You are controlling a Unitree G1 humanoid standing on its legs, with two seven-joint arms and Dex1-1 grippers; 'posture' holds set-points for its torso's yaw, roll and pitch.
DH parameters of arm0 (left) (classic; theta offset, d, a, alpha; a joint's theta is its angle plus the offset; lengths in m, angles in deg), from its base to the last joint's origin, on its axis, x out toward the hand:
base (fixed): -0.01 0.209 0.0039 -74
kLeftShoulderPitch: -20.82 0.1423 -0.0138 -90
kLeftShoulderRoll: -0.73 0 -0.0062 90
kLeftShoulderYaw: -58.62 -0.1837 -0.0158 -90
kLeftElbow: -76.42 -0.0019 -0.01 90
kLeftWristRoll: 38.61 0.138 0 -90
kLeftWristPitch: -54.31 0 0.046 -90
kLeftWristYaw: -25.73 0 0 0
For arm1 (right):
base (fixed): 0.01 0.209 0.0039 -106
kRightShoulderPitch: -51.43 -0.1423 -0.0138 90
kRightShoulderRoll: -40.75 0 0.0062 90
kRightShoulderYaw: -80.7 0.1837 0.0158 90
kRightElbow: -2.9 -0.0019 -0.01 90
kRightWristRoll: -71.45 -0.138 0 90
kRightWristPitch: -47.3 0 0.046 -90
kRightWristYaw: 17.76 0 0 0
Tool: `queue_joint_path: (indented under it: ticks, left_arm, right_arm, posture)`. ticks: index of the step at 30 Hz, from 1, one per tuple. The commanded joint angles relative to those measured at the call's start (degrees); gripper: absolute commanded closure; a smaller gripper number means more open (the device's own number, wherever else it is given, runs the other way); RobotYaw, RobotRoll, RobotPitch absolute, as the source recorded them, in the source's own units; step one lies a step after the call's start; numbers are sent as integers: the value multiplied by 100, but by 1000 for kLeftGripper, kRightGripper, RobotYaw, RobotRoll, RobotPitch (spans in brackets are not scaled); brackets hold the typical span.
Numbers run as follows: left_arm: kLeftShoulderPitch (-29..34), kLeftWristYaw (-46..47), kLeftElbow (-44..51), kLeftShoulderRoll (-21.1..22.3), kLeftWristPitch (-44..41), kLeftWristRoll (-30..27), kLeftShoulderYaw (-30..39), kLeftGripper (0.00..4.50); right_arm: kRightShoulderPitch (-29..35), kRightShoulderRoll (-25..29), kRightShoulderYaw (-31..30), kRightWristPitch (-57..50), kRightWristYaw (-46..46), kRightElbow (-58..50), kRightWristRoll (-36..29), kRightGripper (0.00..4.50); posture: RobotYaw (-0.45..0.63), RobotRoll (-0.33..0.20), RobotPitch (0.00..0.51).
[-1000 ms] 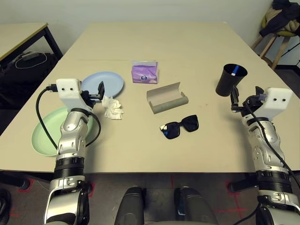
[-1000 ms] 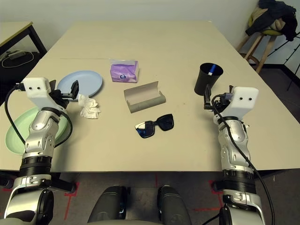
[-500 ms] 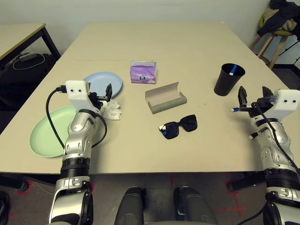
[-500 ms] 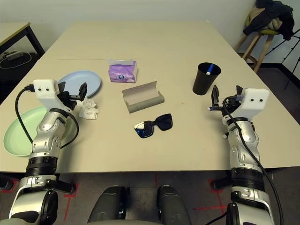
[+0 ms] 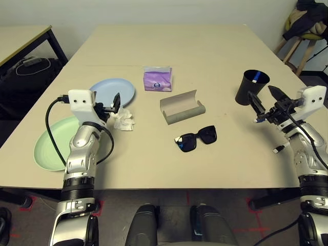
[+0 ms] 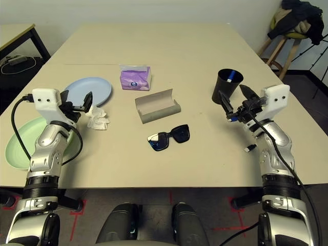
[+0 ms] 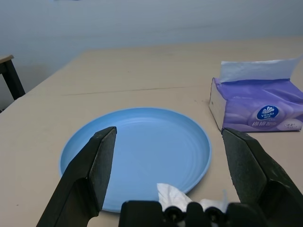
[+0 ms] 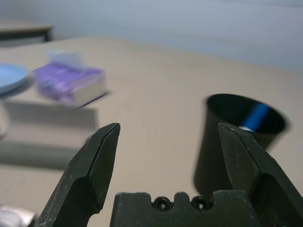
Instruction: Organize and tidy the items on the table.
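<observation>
purple tissue pack (image 7: pixel 259 109), logo perhaps "Vinda"

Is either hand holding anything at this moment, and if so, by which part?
Nothing is held. The left hand hangs open above the crumpled white tissue, and the right hand hangs open beside the black cup, touching neither.

Silver forearms, white wrist housings, black fingers (image 5: pixel 117 101)

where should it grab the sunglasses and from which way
Probably the bridge between the lenses of the sunglasses, coming straight down from above. They lie flat and folded on the table, so the narrow middle offers the open fingers a slim bar to close across.
</observation>
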Motion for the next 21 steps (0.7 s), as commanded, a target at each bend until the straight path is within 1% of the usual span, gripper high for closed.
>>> queue_joint_path:
  ticks: [1, 4, 6, 9, 12, 16, 21]
  left_arm:
    - [83, -80, 108, 57, -87, -31, 4, 0]
    - [126, -146, 168, 88, -121, -31, -15, 0]
    - [187, -246, 264, 122, -206, -71, -22, 0]
    - [269, -350, 414, 164, -312, -103, -10, 0]
    - [302, -403, 492, 220, -376, -78, 10, 0]
    - [241, -441, 466, 297, -405, -83, 39, 0]
    - [209, -457, 428, 366, -385, -60, 53, 0]
  right_arm:
    - [111, 122, -230, 399, 724, -39, -5, 36]
    - [101, 186, -365, 429, 1284, -31, -114, 36]
    - [87, 308, -564, 528, 1773, -37, -60, 36]
    - [44, 369, -765, 659, 2199, -82, -41, 36]
    - [32, 407, -934, 294, 2584, -423, -267, 36]
    - [82, 626, -1082, -406, 3011, -827, -504, 36]
    - [96, 765, -1108, -615, 3300, -909, -561, 36]
  posture:
    - [168, 0, 42]
    - [177, 0, 44]
    - [179, 0, 47]
    - [176, 0, 49]
    - [178, 0, 49]
    - [190, 0, 50]
    - [194, 0, 50]
